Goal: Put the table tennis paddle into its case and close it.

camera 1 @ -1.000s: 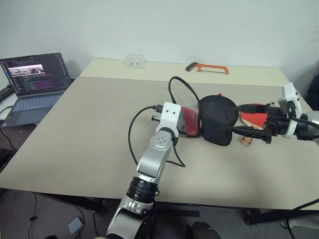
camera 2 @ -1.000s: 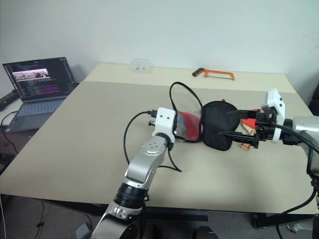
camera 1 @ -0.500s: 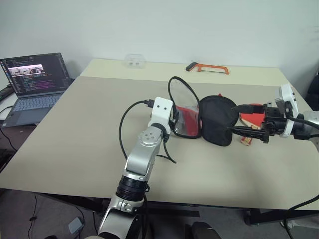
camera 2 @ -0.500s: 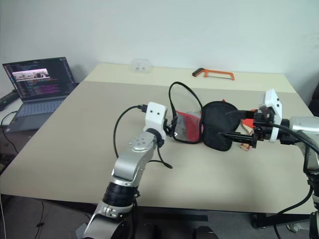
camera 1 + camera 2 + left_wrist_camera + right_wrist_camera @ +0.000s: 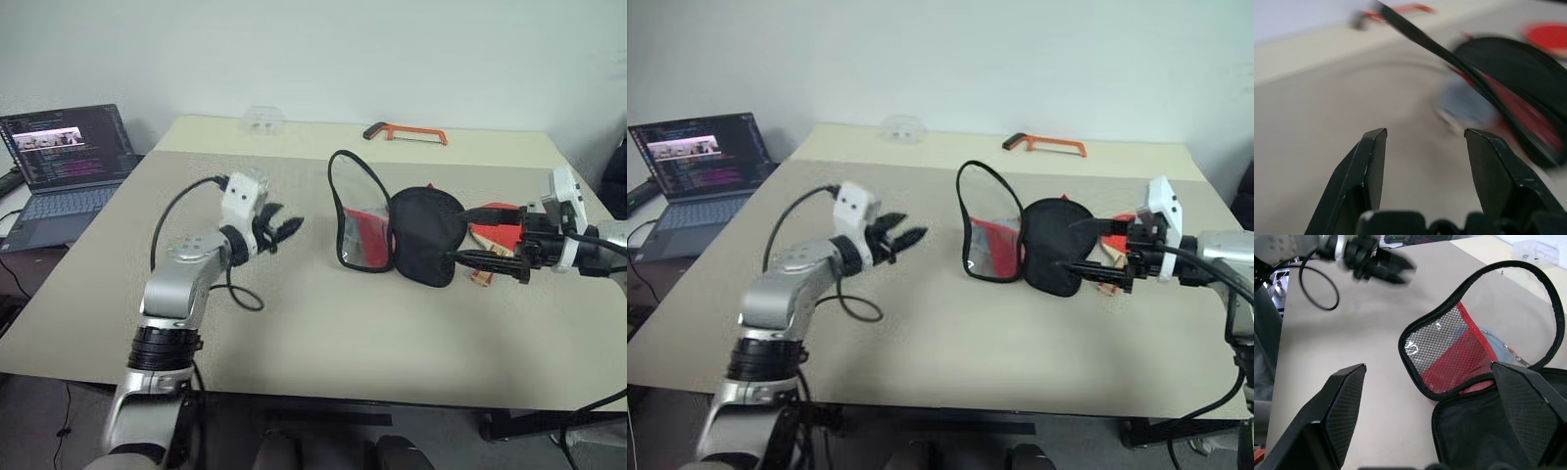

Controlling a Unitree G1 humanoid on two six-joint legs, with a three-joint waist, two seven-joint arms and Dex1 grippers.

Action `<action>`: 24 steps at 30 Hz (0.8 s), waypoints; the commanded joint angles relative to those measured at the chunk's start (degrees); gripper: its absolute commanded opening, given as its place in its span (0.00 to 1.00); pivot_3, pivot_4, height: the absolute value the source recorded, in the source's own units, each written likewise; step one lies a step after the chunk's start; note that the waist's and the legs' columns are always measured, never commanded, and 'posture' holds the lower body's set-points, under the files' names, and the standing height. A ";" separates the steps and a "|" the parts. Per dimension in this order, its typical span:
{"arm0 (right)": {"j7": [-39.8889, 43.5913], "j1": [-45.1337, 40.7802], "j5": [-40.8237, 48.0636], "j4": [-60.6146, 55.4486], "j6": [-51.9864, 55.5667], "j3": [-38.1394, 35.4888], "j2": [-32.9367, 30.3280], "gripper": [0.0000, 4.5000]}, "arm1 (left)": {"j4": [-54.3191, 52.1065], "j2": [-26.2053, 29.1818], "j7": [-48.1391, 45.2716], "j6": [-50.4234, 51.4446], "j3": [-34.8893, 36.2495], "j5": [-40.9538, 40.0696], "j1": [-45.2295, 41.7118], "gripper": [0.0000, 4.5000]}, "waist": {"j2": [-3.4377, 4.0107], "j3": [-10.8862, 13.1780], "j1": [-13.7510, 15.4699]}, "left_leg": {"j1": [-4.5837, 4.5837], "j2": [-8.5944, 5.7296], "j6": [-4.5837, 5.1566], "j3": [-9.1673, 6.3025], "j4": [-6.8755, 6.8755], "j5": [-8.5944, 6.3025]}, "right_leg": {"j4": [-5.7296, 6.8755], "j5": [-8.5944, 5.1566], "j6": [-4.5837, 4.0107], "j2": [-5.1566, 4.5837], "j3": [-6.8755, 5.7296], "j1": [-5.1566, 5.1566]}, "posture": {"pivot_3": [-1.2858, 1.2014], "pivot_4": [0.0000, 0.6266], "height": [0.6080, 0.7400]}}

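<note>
We look down over a wide beige table (image 5: 196, 392). Toward its right side, about midway between the near and far edges, lies the case (image 5: 423, 233), unzipped and spread open: its black half rests on the table, while the red half with the mesh pocket stands up on its left, the zipper rim arching above it as a loop. Just right of the case, close to the table's right edge, lies the paddle (image 5: 498, 227), its red face partly hidden behind the right gripper and its wooden handle pointing toward the near edge; it is outside the case. Our right gripper (image 5: 472, 235) hovers at the case's right rim, its two black fingers spread wide, one high and one low, with nothing between them. Our left gripper (image 5: 284, 230) hangs over the table's middle, well left of the case and apart from it, fingers parted and empty, pointing toward the case. At the far edge lie an orange hacksaw (image 5: 407, 132) and a small clear plastic box (image 5: 261, 119). Beyond the table's left edge sits an open laptop (image 5: 61, 162) with a lit screen.
</note>
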 commanded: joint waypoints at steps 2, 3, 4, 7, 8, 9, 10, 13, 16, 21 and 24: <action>-0.01 -0.48 0.05 -1.33 -0.51 -1.84 -1.13 1.00 | 16.22 -1.61 -4.38 -11.37 -2.83 2.52 -7.08 0.61 | -0.01 0.01 0.40 | -0.01 -0.01 0.01 -0.02 0.05 0.00 | 0.01 0.00 0.00 -0.01 -0.03 0.02 | 0.52 0.24 1.00; -0.03 -0.48 0.01 -1.29 -0.52 -1.90 -1.22 1.00 | 20.61 -2.29 -4.58 -14.16 -3.84 3.80 -9.06 0.61 | -0.03 0.03 0.41 | -0.02 -0.01 0.01 -0.03 0.11 0.01 | 0.01 0.00 0.01 -0.01 -0.06 0.01 | 0.52 0.24 1.00; -0.11 -0.49 -0.02 -1.33 -0.51 -1.92 -1.25 1.00 | 24.23 -2.88 -4.89 -16.57 -4.63 4.89 -10.68 0.61 | -0.03 0.03 0.38 | -0.04 -0.02 0.02 -0.02 0.13 0.01 | 0.00 0.01 0.02 -0.01 -0.03 0.01 | 0.52 0.24 1.00; -0.49 -0.07 0.26 -1.93 -0.24 -2.34 -1.42 1.00 | 30.82 -4.52 -6.45 -20.91 -5.49 6.21 -14.54 0.61 | -0.03 0.03 0.27 | -0.08 -0.05 0.02 0.05 0.14 0.00 | -0.04 0.03 0.06 -0.02 0.05 0.00 | 0.52 0.24 1.00; -0.69 0.32 0.35 -2.25 -0.16 -2.59 -1.49 1.00 | 31.52 -4.73 -7.29 -21.51 -5.29 5.97 -15.35 0.61 | -0.03 0.03 0.24 | -0.12 -0.04 0.02 0.05 0.13 0.00 | -0.04 0.03 0.05 -0.02 0.04 -0.04 | 0.52 0.24 1.00; -0.93 0.66 0.44 -2.56 -0.05 -2.79 -1.52 1.00 | 31.81 -4.75 -8.30 -21.87 -4.94 5.54 -15.86 0.61 | -0.03 0.03 0.19 | -0.12 -0.03 0.02 0.05 0.11 0.00 | -0.04 0.03 0.05 -0.02 0.04 -0.06 | 0.52 0.24 1.00; -1.21 1.10 0.56 -2.90 0.07 -3.09 -1.54 1.00 | 31.47 -4.52 -9.83 -21.70 -4.45 4.72 -16.08 0.61 | -0.03 0.03 0.16 | -0.13 -0.03 0.02 0.04 0.08 0.00 | -0.03 0.02 0.04 -0.01 0.04 -0.07 | 0.52 0.24 1.00; -1.92 2.33 0.95 -3.88 0.35 -3.84 -1.62 1.00 | 30.21 -2.94 -14.18 -20.78 -3.06 2.67 -16.09 0.61 | -0.01 0.04 -0.11 | -0.15 0.02 0.02 0.03 -0.01 0.00 | -0.02 -0.02 -0.04 0.05 0.03 -0.13 | 0.52 0.24 1.00; -2.49 3.35 1.18 -4.75 0.63 -4.56 -1.68 1.00 | 30.11 -0.35 -17.36 -19.62 -1.45 1.04 -16.57 0.61 | 0.03 0.06 -0.20 | -0.15 0.06 0.02 0.02 -0.04 0.00 | 0.03 -0.04 -0.07 0.11 0.07 -0.20 | 0.52 0.24 1.00; -3.08 3.83 1.51 -5.55 1.03 -4.89 -1.70 1.00 | 30.19 2.04 -19.79 -18.10 1.01 -1.35 -17.42 0.61 | 0.05 0.08 -0.11 | -0.15 0.09 0.02 0.00 0.00 0.00 | 0.09 -0.04 -0.07 0.13 0.04 -0.19 | 0.52 0.24 1.00; -3.52 3.49 1.03 -5.30 0.76 -4.44 -1.21 1.00 | 30.67 0.54 -17.82 -17.34 2.46 -2.29 -18.17 0.61 | 0.04 0.08 0.25 | -0.16 0.07 0.02 -0.02 0.09 0.00 | 0.09 -0.03 -0.06 0.10 -0.01 -0.14 | 0.52 0.24 1.00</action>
